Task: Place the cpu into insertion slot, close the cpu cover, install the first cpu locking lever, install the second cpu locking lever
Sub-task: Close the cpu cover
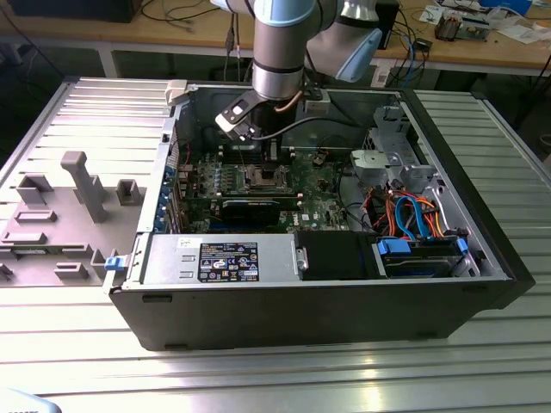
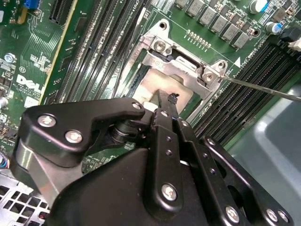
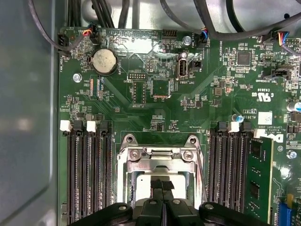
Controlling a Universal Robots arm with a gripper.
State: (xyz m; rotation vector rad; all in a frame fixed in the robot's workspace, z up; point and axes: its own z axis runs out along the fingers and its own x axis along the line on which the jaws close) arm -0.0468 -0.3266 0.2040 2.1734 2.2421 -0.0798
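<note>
Silver-grey metal there: found the cpu [image 3: 140, 187] seated in the insertion slot [image 3: 123, 183], framed by the window of the cpu cover [image 3: 162, 162]. Found the gripper [image 3: 162, 184] with fingers pressed together, tips at the cpu's top. Noted a thin locking lever [image 2: 263, 89] jutting beside the slot.

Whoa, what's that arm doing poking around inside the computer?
A robot arm reaches into an open computer case that lies on its side. Its gripper, shut, sits right over the processor socket on the green motherboard. The cpu lies in the socket. The silvery cpu cover appears folded down around it, with the chip showing through its window. A thin wire lever sticks out beside the socket, apparently not latched yet.
</note>
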